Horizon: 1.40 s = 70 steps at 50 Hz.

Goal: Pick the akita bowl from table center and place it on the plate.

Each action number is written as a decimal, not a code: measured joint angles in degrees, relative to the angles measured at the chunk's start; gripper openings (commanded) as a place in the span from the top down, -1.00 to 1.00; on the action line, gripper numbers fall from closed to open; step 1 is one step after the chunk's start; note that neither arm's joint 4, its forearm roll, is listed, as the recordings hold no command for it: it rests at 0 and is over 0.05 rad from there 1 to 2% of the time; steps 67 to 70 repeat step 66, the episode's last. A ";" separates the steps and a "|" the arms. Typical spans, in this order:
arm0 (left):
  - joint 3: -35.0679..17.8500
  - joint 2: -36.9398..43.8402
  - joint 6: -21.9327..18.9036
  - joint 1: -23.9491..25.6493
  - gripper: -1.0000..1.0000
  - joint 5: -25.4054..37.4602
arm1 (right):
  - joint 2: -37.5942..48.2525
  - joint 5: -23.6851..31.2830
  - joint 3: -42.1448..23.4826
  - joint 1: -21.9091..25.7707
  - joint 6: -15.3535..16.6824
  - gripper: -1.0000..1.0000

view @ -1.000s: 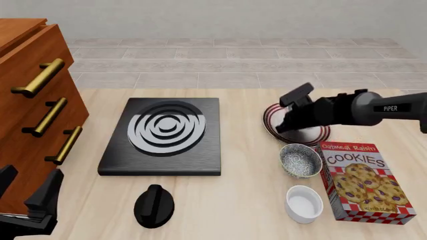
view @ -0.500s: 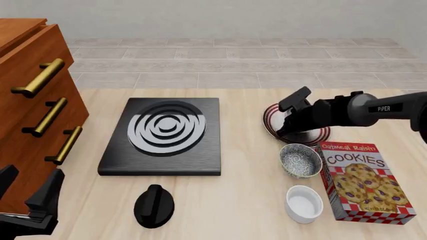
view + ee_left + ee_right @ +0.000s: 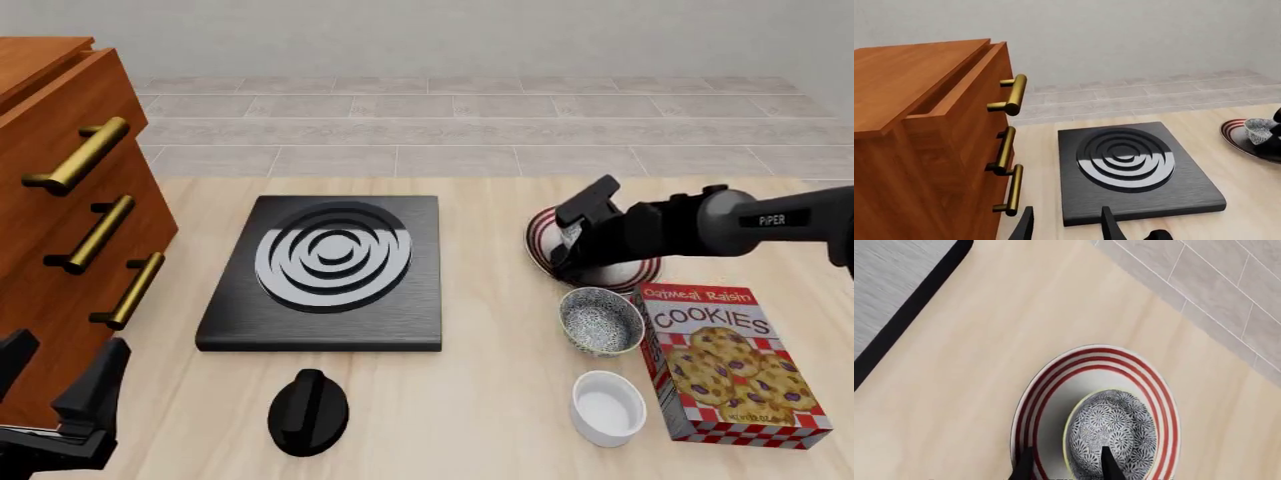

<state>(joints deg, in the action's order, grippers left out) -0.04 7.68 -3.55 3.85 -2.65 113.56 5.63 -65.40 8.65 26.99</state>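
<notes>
While the right tool (image 3: 1064, 462) was open at the rim of the akita bowl (image 3: 1113, 432) on the plate (image 3: 1037, 405), a careless move could tip it; the left tool (image 3: 1066, 227) sat open, empty.

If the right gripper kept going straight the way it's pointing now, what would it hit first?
Most likely the akita bowl on the plate. In the right wrist view, the right gripper points down at it, one finger over its rim. Depth is unclear.
</notes>
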 measured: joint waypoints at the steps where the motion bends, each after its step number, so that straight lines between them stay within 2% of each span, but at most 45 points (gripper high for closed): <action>1: 0.00 0.02 0.00 0.00 -1.00 -0.01 | -0.24 -0.02 0.15 0.08 0.07 -1.00; 19: 0.00 0.01 -0.06 0.03 -1.00 0.08 | -7.02 -0.44 4.32 0.67 2.52 -1.00; 36: 0.01 -0.17 -0.17 0.07 -1.00 0.29 | -15.70 -2.46 11.66 1.99 3.32 -1.00; 66: 0.02 -0.60 -0.61 -0.07 -1.00 0.86 | -40.76 -4.72 27.36 3.74 -1.21 -1.00; 70: 0.02 -0.60 -0.61 -0.07 -1.00 0.86 | -40.76 -4.72 27.36 3.74 -1.21 -1.00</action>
